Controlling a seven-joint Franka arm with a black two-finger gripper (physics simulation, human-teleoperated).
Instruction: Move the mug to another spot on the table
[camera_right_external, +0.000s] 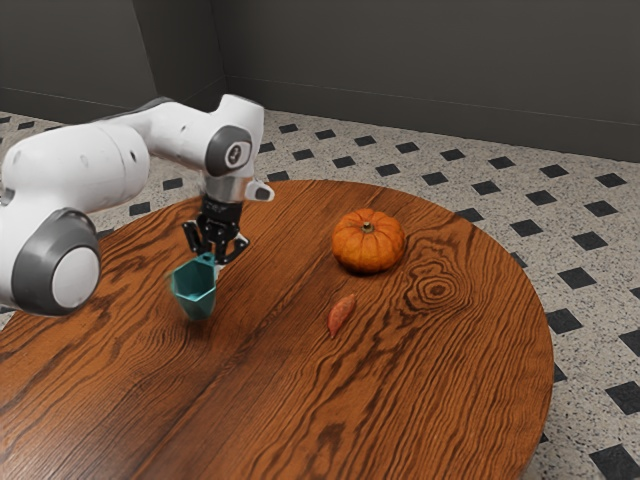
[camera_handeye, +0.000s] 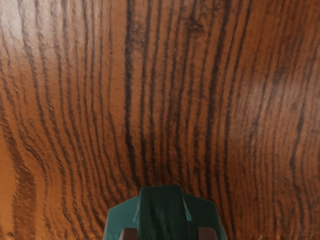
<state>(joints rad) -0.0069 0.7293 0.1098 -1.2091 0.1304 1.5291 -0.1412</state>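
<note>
Exterior view: the teal mug (camera_right_external: 195, 291) hangs tilted at the left part of the table (camera_right_external: 450, 400), its mouth turned up and toward the exterior view's left. What shows of its inside is plain teal wall. The black claw (camera_right_external: 211, 259) comes down from above and is narrowed onto the mug's handle, gripping it from two sides. I cannot tell whether the mug's base touches the wood. To the exterior view's right, well apart from the mug, a small orange sweet potato (camera_right_external: 341, 314) lies on the table, and farther right and back sits a pumpkin (camera_right_external: 368, 240). From the wrist view, the mug (camera_handeye: 162, 212) sits just under the hand, over the wood grain (camera_handeye: 150, 100).
</note>
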